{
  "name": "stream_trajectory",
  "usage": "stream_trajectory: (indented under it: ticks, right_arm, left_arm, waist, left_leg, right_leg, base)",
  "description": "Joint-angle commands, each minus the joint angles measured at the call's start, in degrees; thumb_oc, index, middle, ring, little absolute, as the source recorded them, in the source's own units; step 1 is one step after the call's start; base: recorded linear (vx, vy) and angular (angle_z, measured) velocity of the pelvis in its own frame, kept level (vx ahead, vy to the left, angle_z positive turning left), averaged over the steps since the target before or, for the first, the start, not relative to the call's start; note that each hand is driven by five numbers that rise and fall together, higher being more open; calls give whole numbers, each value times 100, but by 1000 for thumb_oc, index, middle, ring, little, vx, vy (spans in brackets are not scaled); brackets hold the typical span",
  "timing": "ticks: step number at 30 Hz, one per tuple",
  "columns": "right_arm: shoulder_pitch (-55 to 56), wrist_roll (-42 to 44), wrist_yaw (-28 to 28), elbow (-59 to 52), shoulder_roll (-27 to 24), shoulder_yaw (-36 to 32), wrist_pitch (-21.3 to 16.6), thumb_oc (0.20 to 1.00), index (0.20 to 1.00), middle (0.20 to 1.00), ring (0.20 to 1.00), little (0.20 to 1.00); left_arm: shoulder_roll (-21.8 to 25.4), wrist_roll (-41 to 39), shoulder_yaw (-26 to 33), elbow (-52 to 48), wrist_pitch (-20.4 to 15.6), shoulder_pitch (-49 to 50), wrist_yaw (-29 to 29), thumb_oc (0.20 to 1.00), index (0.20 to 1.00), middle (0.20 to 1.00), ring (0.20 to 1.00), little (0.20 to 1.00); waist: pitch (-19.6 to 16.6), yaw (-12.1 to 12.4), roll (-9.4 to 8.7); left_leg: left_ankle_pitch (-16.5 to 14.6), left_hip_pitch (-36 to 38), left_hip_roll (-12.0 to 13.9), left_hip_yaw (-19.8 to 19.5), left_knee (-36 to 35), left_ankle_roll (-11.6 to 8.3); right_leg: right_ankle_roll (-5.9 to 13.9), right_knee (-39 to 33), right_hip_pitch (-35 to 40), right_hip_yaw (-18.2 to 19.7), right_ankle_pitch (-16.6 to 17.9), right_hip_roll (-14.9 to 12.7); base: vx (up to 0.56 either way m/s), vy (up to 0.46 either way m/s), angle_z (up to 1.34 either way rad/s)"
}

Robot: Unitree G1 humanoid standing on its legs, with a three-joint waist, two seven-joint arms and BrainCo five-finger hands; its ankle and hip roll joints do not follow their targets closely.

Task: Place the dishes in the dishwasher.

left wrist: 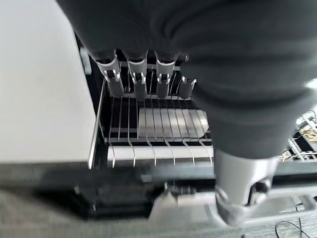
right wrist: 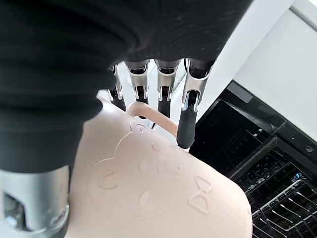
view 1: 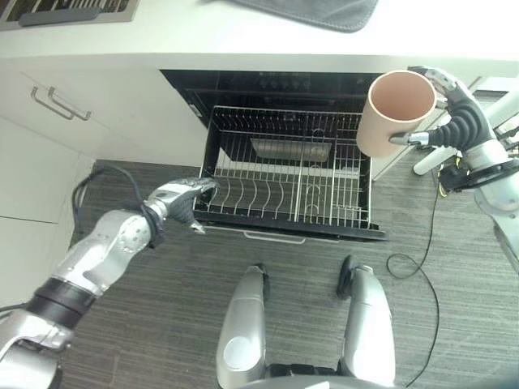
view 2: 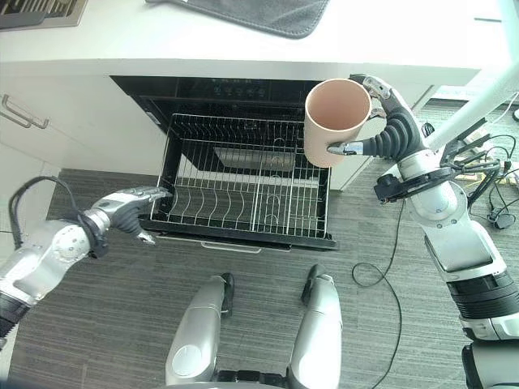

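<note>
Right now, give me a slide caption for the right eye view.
Right hand holds a pale pink mug above the pulled-out wire dishwasher rack; left hand moves near the rack's front corner.

A white countertop [view 1: 243,36] bears a dark grey mat [view 1: 312,12] at its far edge.

A grey wood-grain floor [view 1: 162,324] is being bordered by white cabinet fronts [view 1: 49,186], one drawer being fitted with a metal bar handle [view 1: 58,104]. A white countertop [view 2: 203,44] is being partly covered by a dark grey mat [view 2: 243,14] near its far edge.
</note>
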Motion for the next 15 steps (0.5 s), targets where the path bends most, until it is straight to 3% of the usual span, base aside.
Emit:
stream_trajectory:
  ticks: [1,6,11,15]
  right_arm:
    - [-598,-39,-9,56,55,-48,-103,200,200,200,200,200]
    - [-997,-147,226,128,132,94,83,200,200,200,200,200]
    - [-1208,-288,307,292,369,302,208,200,200,200,200,200]
    - [-1235,-426,402,419,535,408,330,200,200,200,200,200]
  left_arm:
    - [49,277,-22,-28,156,166,315,1000,1000,1000,1000,1000]
    - [-479,559,-439,706,628,130,939,1000,1000,1000,1000,1000]
    - [-928,649,-586,1336,803,98,1631,1000,1000,1000,1000,1000]
    - [-1034,650,-645,1390,873,29,1599,1000,1000,1000,1000,1000]
  waist:
    - [-400,32,-75]
    - [-331,11,-81]
    - [-281,12,-74]
    - [-242,16,-52]
  left_leg:
    - [416,125,215,392,-892,388]
    - [332,31,186,382,-808,391]
    - [313,-77,171,398,-758,405]
    - [323,-119,143,407,-787,409]
  right_leg:
    - [299,-28,146,230,-419,-49]
    - [266,60,22,274,-513,6]
    - [219,108,-90,284,-556,49]
    - [208,90,-137,259,-555,64]
  base:
    - [-90,13,-5]
    - [-62,22,-2]
    - [-43,24,-4]
    - [-37,22,-6]
